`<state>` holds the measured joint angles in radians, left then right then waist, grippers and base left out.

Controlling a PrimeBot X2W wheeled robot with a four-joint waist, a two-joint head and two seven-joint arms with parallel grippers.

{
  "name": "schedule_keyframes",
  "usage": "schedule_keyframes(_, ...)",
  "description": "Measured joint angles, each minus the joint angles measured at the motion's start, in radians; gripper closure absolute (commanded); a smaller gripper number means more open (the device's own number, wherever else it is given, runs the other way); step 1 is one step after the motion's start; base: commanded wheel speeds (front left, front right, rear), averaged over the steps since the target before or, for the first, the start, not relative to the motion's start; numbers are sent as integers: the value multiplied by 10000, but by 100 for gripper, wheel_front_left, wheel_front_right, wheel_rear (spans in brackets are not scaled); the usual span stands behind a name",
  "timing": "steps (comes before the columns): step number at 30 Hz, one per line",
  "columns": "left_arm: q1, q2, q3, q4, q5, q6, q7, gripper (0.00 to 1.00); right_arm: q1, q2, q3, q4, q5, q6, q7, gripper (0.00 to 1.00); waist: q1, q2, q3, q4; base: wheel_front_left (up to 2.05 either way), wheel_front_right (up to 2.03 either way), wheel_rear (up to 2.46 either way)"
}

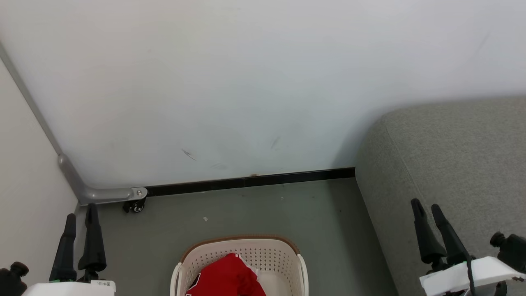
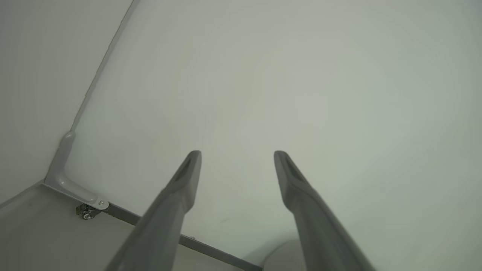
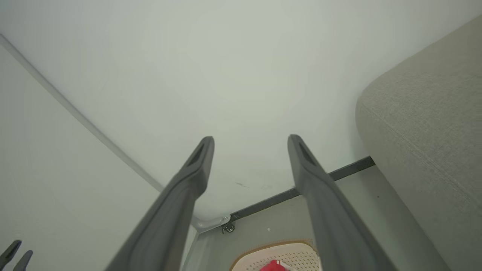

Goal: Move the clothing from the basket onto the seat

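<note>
While the left gripper (image 1: pixel 81 210) and right gripper (image 1: pixel 425 204) stand open and empty, lower one squarely onto the red clothing (image 1: pixel 228 275) between them.

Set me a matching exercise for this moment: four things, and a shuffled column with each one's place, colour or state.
1 clothing
2 basket
3 seat
4 left pincer

A cream, on the floor
B open, holding nothing
C grey-green, at the right
D red, in the basket

Pairs: 1-D, 2-A, 3-C, 4-B
</note>
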<state>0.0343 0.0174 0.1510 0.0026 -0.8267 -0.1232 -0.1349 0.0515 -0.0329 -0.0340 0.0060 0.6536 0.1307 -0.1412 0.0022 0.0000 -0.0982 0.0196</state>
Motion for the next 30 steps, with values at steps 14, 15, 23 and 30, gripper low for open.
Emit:
schedule_keyframes(14, 636, 132, -832, -357, 3118, 71, -520, 0, 309, -8, 337, -27, -2922, 2, -449, 0, -13, 0, -72, -44, 0, 0, 0)
schedule_keyframes(15, 688, 140, -928, -347, 3285, 79, -558, 0, 327, -8, 359, -27, -3099, 2, -454, 0, -14, 0, -84, -49, 0, 0, 0)
schedule_keyframes(23, 1021, 169, -1536, -148, 4525, 364, -794, 0, 694, -15, 353, 169, -3946, 2, -761, 0, -15, 0, -192, -94, 0, 0, 0)
schedule_keyframes(30, 1235, 198, -1871, 63, 5605, 698, -1087, 0, 911, -15, 380, 646, -4884, 2, -980, 0, -15, 0, -298, -144, 0, 0, 0)
